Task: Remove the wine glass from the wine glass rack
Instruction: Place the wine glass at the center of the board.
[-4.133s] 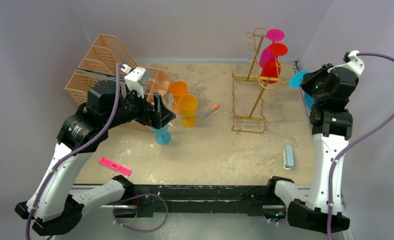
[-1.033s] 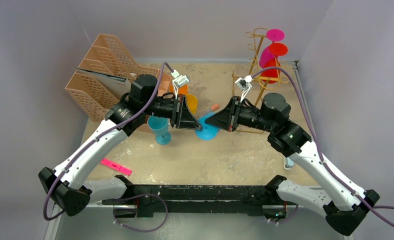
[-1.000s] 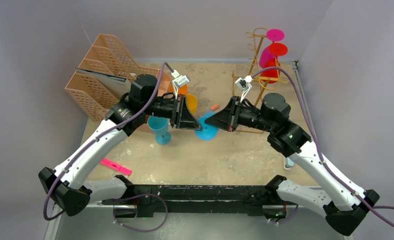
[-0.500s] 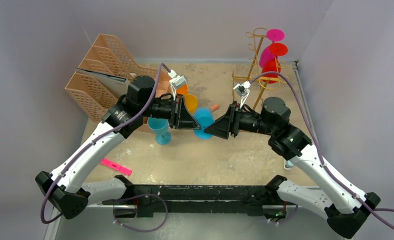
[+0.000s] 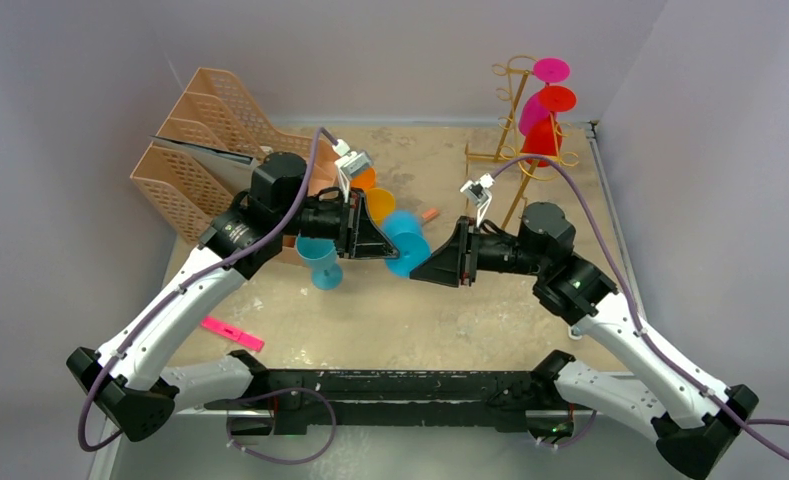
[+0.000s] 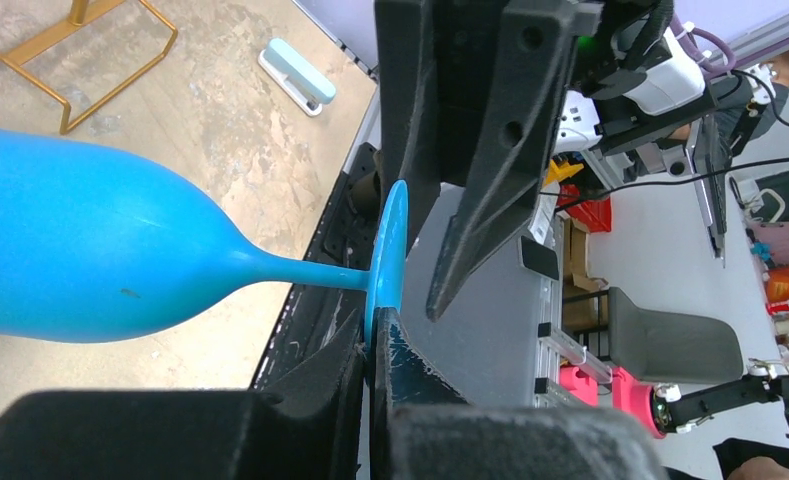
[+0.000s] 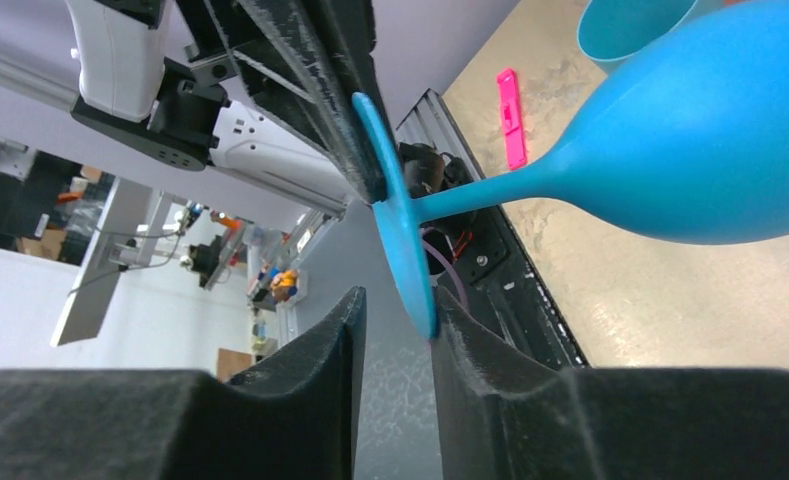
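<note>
The left pincer (image 6: 375, 345) is shut tight on the rim of the round foot of the opaque bright blue wine glass (image 6: 100, 255). The glass hangs upside down in the air, with its bowl below the fingertips and its thin stem running up to the foot. The right pincer (image 5: 417, 270) meets it tip to tip from the opposite side, jaws narrowly apart. In the right wrist view the other edge of the same foot sits in that gap and touches only 1 finger (image 7: 500, 400). The glass therefore hangs from the left pincer alone, between the 2 pincers, above the scuffed tan tabletop (image 5: 390, 320).

The tall gold wire wine glass rack (image 5: 518, 198) stands behind the right pincer, beyond its wrist, well apart from the blue glass. A magenta glass (image 5: 532, 112) and a red glass (image 5: 543, 140) hang upside down on its hooks. Below the left pincer's wrist stands another blue wine glass. Behind that pincer are an orange cup (image 5: 363, 178), a yellow cup (image 5: 378, 205) and a peach lattice plastic file organiser (image 5: 195, 135).
</note>
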